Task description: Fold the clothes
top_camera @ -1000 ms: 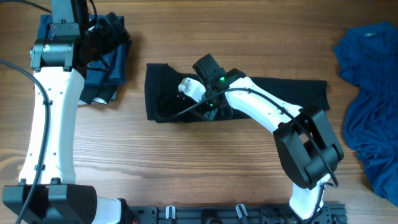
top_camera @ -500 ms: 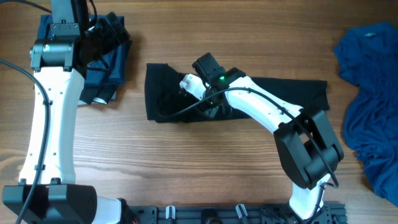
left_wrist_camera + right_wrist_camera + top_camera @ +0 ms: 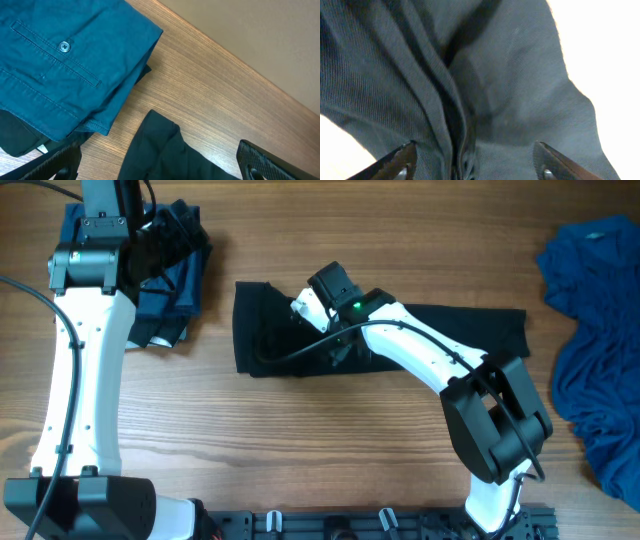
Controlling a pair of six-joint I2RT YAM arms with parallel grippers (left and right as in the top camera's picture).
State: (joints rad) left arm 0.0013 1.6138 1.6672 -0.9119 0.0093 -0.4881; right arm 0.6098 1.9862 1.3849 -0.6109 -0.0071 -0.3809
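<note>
— How many garments do you count?
— Three lots: one black shirt [image 3: 265, 330] laid mid-table [image 3: 300, 440], one folded stack [image 3: 170, 285] top left, one blue heap [image 3: 590, 340] far right.
— Jaws?
— My right gripper [image 3: 300, 308] is spread over a shirt ridge, holding nothing. My left gripper [image 3: 157, 167] is wide apart above the stack.

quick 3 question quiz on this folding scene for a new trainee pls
1. True or false: the right pincer is over the black garment.
2. Where on the table does the crumpled blue garment lie? A) right side B) left side C) centre
3. Which fastener shows on the folded blue garment in the left wrist view?
Key: 1 true; 2 A; 3 a button.
</note>
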